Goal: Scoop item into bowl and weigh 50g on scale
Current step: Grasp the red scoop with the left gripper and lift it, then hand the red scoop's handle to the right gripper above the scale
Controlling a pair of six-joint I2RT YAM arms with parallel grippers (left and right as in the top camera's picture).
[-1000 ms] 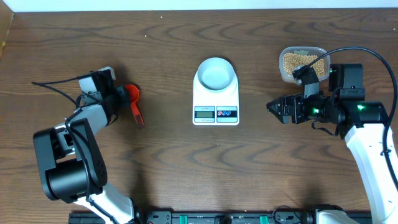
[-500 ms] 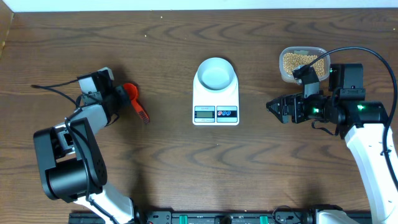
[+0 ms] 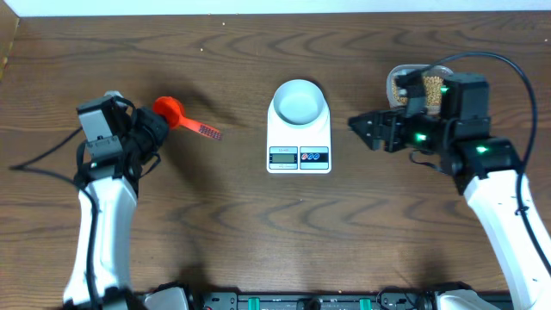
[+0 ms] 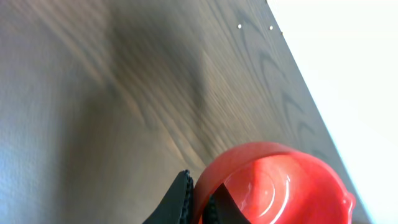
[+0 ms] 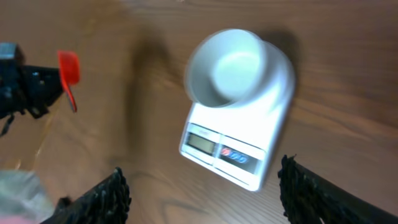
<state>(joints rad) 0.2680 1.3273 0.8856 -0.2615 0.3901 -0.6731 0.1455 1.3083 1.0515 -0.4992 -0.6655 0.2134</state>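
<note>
Overhead: the left gripper [image 3: 153, 129] is clamped on the red scoop [image 3: 170, 110] at its cup end, and the thin handle juts right over the wooden table [image 3: 258, 232]. The right gripper [image 3: 362, 131] is spread wide and holds nothing, just right of the scale [image 3: 299, 157]. The bowl [image 3: 300, 101] sits on the far half of the scale and looks empty. The beans [image 3: 413, 83] lie in a clear tub [image 3: 394, 79] at the far right, partly behind the right arm. I judge the main risk to be the reach. The scoop must cross past the bowl to the tub, and a knock there would slide the smooth bowl off the flat white plate. The two arms could also meet there.

Left wrist: black fingertips [image 4: 183, 196] pinch the rim of the glossy, rounded plastic cup. A hold this shallow on slick plastic could let the scoop twist under a load of beans. The wood shows a matt, streaky grain.

Right wrist: the ribbed black fingers [image 5: 106, 199] stand far apart, framing the scale. The picture is blurred, so I cannot read the grey display. Small, hard, round beans will roll and scatter if tipped too fast, overshooting the weight.
</note>
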